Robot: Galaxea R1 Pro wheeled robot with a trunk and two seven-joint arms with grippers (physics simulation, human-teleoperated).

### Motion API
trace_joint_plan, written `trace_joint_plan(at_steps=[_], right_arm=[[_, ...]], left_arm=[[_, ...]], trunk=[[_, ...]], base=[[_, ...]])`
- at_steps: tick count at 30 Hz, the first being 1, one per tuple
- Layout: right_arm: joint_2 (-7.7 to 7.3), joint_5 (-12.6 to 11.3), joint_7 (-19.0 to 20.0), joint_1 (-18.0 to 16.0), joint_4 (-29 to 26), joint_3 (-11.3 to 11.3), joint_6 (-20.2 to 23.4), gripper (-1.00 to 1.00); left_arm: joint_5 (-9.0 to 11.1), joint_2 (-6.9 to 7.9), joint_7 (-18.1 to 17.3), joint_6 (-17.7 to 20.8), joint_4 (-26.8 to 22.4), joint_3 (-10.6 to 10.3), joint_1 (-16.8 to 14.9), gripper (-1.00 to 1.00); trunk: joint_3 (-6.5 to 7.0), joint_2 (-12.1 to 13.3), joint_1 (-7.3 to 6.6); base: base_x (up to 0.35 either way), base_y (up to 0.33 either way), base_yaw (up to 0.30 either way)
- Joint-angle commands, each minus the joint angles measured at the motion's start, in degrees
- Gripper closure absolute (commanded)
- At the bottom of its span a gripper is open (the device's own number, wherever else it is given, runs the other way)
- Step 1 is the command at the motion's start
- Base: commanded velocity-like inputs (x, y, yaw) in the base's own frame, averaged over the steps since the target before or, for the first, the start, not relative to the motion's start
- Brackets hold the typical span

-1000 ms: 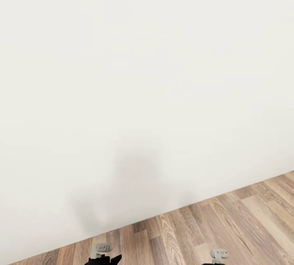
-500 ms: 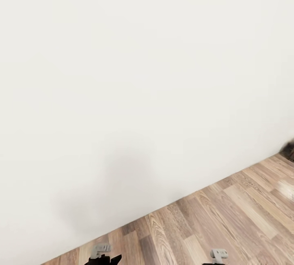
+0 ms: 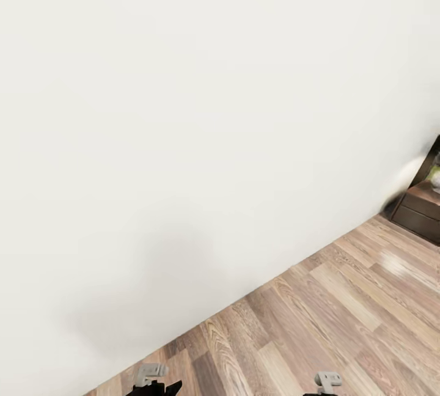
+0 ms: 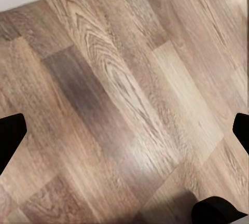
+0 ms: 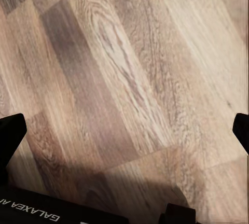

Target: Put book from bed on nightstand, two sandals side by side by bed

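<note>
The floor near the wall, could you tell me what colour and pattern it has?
Light-brown wood planks with visible grain, clearest in the left wrist view.

wall (image 3: 201,109): plain white | floor (image 3: 342,322): brown wood planks, glossy

A room in a home, by the look of it a bedroom. A plain white wall (image 3: 201,109) meets a floor (image 3: 342,322) of light-brown wood planks, with varied grain and a soft sheen. Against the wall at the far right stands a small dark brown wooden nightstand (image 3: 421,212) with a drawer front. The same planks (image 4: 124,105) show in both wrist views.
</note>
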Motion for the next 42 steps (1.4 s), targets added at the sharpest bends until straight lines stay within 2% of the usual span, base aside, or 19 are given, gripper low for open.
trace_joint_plan(at_steps=[1, 13, 15, 17, 19, 20, 22, 29, 32, 35, 40, 42], right_arm=[[0.02, 0.1, 0.2, 0.0, 0.0, -0.5, 0.2, -1.0], [0.06, 0.0, 0.2, 0.0, 0.1, -0.5, 0.2, -1.0], [0.1, 0.0, 0.2, 0.0, 1.3, -0.5, 0.2, -1.0], [0.12, 0.0, 0.2, 0.0, 4.9, -0.5, 0.2, -1.0], [0.13, 0.1, 0.2, 0.0, 6.5, -0.5, 0.2, -1.0], [0.11, 0.1, 0.2, 0.0, 7.5, -0.5, 0.1, -1.0], [0.03, 0.0, 0.2, 0.0, 7.9, -0.5, -0.2, -1.0], [0.04, 0.0, 0.2, 0.0, 8.1, -0.5, -0.4, -1.0], [0.0, 0.0, 0.2, 0.0, 8.2, -0.5, -0.4, -1.0], [-0.09, 0.0, 0.2, 0.0, 8.2, -0.5, -0.5, -1.0], [-0.38, -0.1, 0.2, 0.0, 8.2, -0.5, -0.6, -1.0], [-0.44, -1.3, 0.2, 0.0, 8.2, -0.5, -0.8, -1.0]], left_arm=[[0.1, -0.01, -0.3, 0.0, 0.0, 0.3, 0.0, -1.0], [-0.2, -0.04, -0.3, 0.2, 0.0, 0.1, 0.0, -1.0], [-0.1, -0.02, -0.3, 0.1, 1.3, 0.2, 0.0, -1.0], [-0.3, 0.09, -0.3, -0.4, 5.1, 0.2, 0.0, -1.0], [-0.3, 0.17, -0.3, -2.0, 8.2, 0.2, 0.0, -1.0], [-0.4, 0.14, -0.4, -5.8, 10.9, 0.2, 0.0, -1.0], [-0.4, 0.04, -0.4, -8.6, 12.3, 0.1, 0.0, -1.0], [-0.7, 0.01, -0.4, -9.9, 12.9, -0.2, 0.0, -1.0], [-2.5, 0.0, -0.4, -10.0, 12.9, -1.6, 0.0, -1.0], [-6.0, -0.01, -0.3, -10.0, 13.0, -3.3, 0.0, -1.0], [-6.4, -0.01, -0.2, -10.0, 13.0, -3.4, 0.0, -1.0], [-6.5, 0.02, -0.2, -10.0, 13.0, -3.4, 0.0, -1.0]], trunk=[[-0.05, 0.0, -0.01], [-0.05, 0.0, -0.01], [-0.05, 0.0, -0.01], [-0.03, 0.0, -0.01], [0.02, 0.0, -0.01], [0.06, 0.0, -0.01], [0.14, 0.0, -0.01], [0.42, 0.0, -0.01], [0.53, 0.0, -0.01], [0.64, 0.0, -0.01], [0.79, 0.0, -0.01], [0.85, 0.0, -0.01]], base=[[0.0, 0.0, -0.278], [0.0, 0.0, -0.284], [0.0, 0.0, -0.285], [0.0, 0.0, -0.285], [0.0, 0.0, -0.285], [0.0, 0.0, -0.284], [0.0, 0.0, -0.284], [0.0, 0.0, -0.283], [0.0, 0.0, -0.282], [0.0, 0.0, -0.282], [0.021, 0.0, -0.282], [0.128, 0.0, -0.282]])
